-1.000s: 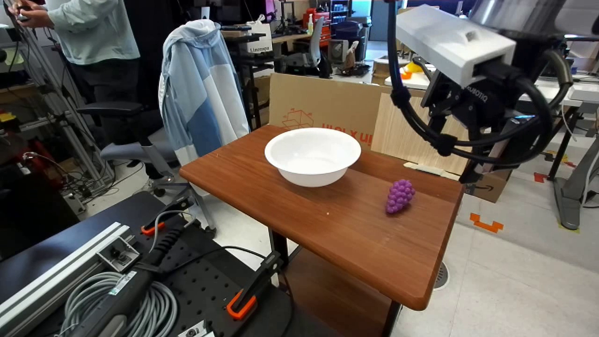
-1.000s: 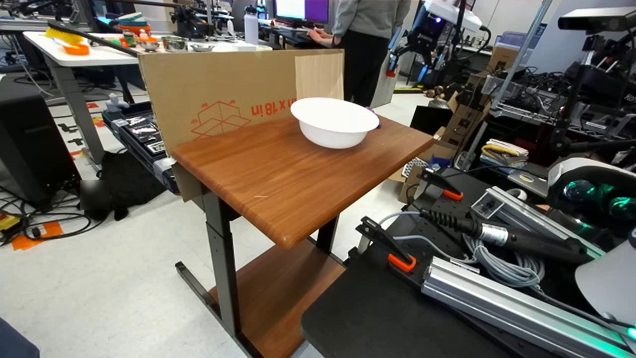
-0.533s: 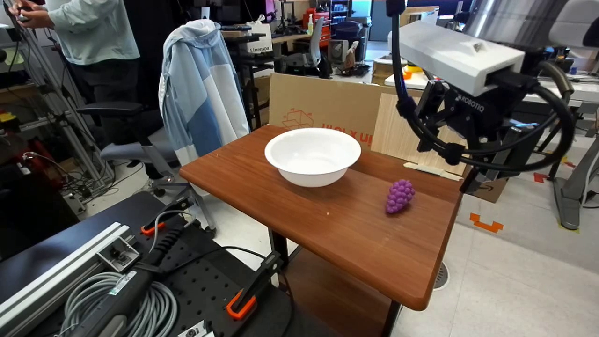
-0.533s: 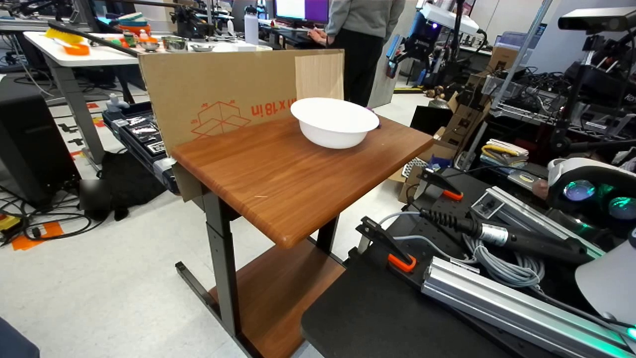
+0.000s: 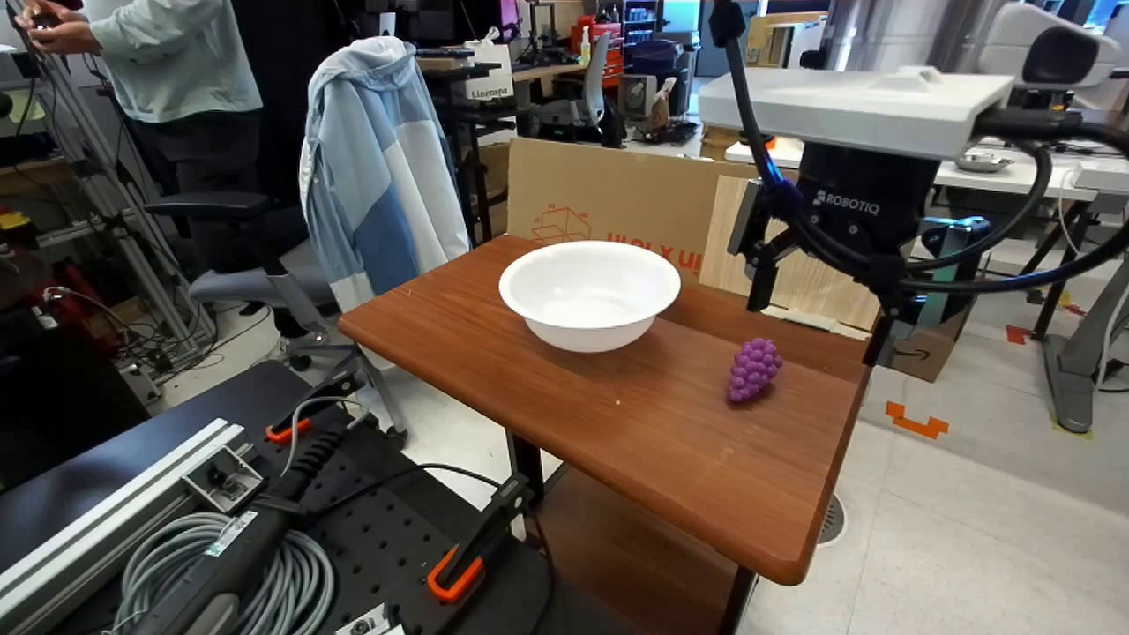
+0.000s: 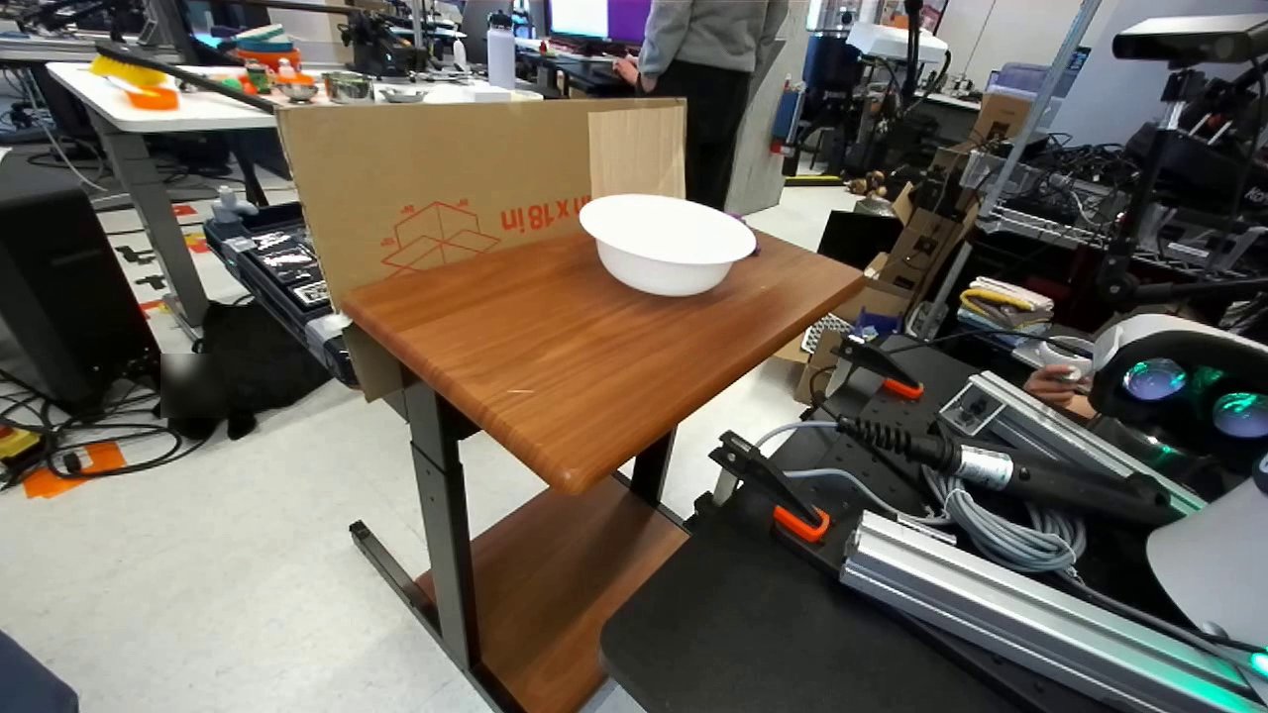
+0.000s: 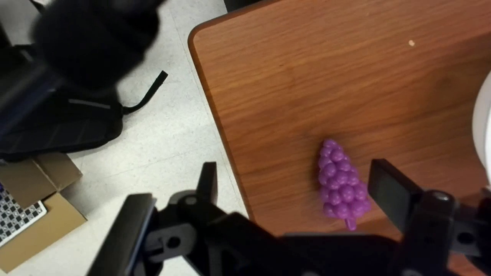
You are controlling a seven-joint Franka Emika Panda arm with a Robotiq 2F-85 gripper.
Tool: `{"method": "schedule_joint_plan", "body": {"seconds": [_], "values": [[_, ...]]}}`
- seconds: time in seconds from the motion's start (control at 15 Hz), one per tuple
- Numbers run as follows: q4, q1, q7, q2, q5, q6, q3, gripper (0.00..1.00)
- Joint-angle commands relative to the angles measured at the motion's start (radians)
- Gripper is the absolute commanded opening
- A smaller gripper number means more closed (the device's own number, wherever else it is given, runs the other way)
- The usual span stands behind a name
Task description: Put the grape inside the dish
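Note:
The grape (image 5: 754, 370), a purple bumpy bunch, lies on the brown table (image 5: 617, 414) near one end. In the wrist view the grape (image 7: 342, 184) shows between the open fingers, closer to the right one, with its stem toward the gripper base. The dish, a white bowl (image 5: 589, 337), stands upright on the table, apart from the grape. Its edge also shows at the right of the wrist view (image 7: 482, 122). In an exterior view the dish (image 6: 669, 259) hides most of the grape. My gripper (image 5: 816, 331) is open and empty, pointing down above the table's end, higher than the grape.
A cardboard sheet (image 5: 609, 190) stands upright along the table's far side. A black bench (image 5: 370, 520) with clamps, cable and metal profile stands in front. A chair with a jacket (image 5: 379, 168) is beside the table. A loose cable loop (image 5: 1050, 273) hangs round the gripper.
My gripper has swung from a tilted pose to pointing nearly straight down and has come lower. The grape and the dish have not moved.

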Motion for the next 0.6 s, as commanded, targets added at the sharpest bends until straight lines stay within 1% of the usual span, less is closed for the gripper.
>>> {"method": "schedule_joint_plan", "body": {"seconds": [0.0,0.07,0.13,0.2,0.4,0.53], "values": [[0.087,-0.014,-0.094,0.054,-0.077,-0.061,0.036,1.0],[0.071,-0.01,0.005,0.052,-0.032,-0.019,0.034,1.0],[0.054,-0.024,0.037,0.048,0.025,0.008,0.048,1.0],[0.04,-0.016,-0.003,0.027,-0.026,-0.017,0.042,1.0],[0.04,-0.015,0.034,0.033,-0.003,-0.011,0.044,1.0],[0.029,-0.015,0.025,0.032,-0.003,0.083,0.048,1.0]]}}
